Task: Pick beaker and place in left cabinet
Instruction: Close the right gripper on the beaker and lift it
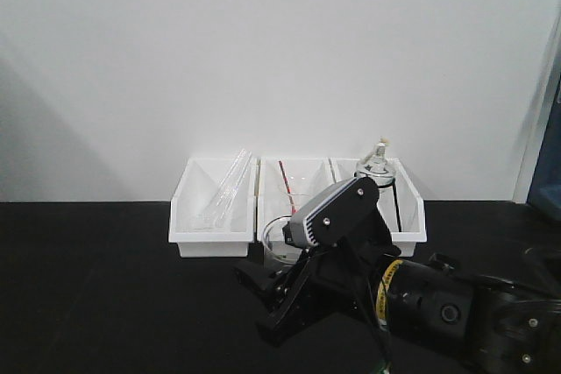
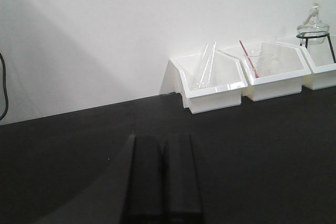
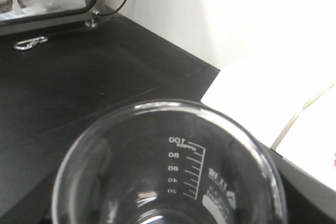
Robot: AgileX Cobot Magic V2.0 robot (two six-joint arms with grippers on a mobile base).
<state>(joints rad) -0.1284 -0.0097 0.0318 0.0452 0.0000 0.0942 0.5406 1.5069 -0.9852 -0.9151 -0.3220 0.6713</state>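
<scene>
**Beaker held above counter in right gripper**

The beaker [image 1: 279,239] is held above the black counter [image 1: 105,286] by the right gripper, just in front of the middle bin [image 1: 302,166] and partly hidden by the right arm's wrist camera housing. The right gripper [image 1: 266,298] sits well above the counter, right at the beaker and nearer the viewer. How wide its fingers are cannot be told from the front view.

In the right wrist view the beaker [image 3: 185,167] fills the lower frame. Its rim is blurred, the printed scale reads 100, 80, 60, 40, and no fingers show.

The left gripper [image 2: 164,141] hangs over bare counter, well apart from the bins. Its two dark fingers are pressed side by side with only a thin seam between them and nothing held.

Three white bins line the white wall [image 1: 263,41]. The left bin [image 1: 210,244] holds slanted glass tubes [image 1: 226,186]. The middle bin holds the red-rod beaker [image 2: 256,59]. The right bin [image 1: 408,227] holds a round flask [image 2: 313,28] on a black tripod [image 2: 331,49].
</scene>
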